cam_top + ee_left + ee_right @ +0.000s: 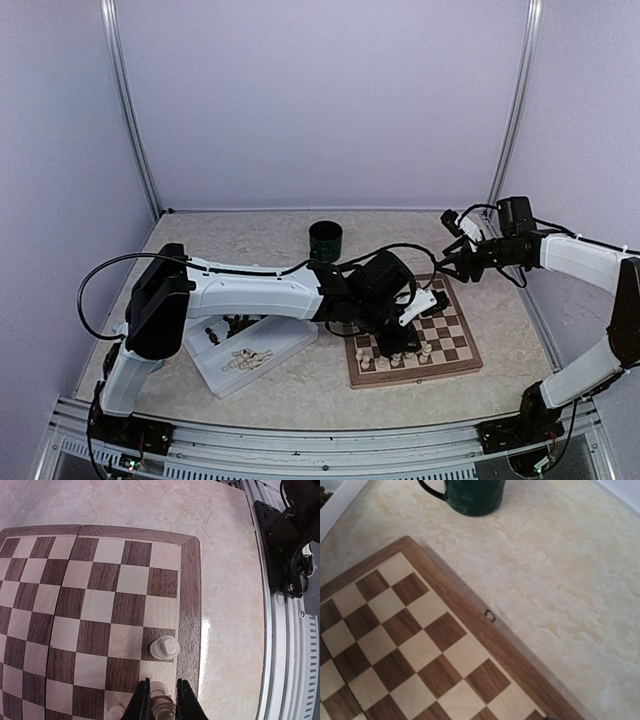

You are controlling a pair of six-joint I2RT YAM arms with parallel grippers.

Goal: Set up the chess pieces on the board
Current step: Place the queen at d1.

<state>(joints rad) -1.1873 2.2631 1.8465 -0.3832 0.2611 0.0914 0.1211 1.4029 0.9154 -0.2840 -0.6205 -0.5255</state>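
One standing cream piece (pixel 165 647) sits just beside the held cream piece (pixel 162 707) clamped in our left gripper (pixel 162 685), so we risk toppling it while setting down.

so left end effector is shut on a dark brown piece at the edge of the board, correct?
Not quite: the left end effector is shut on a cream piece, not a dark brown one, at the edge of the board. The left wrist view shows it.
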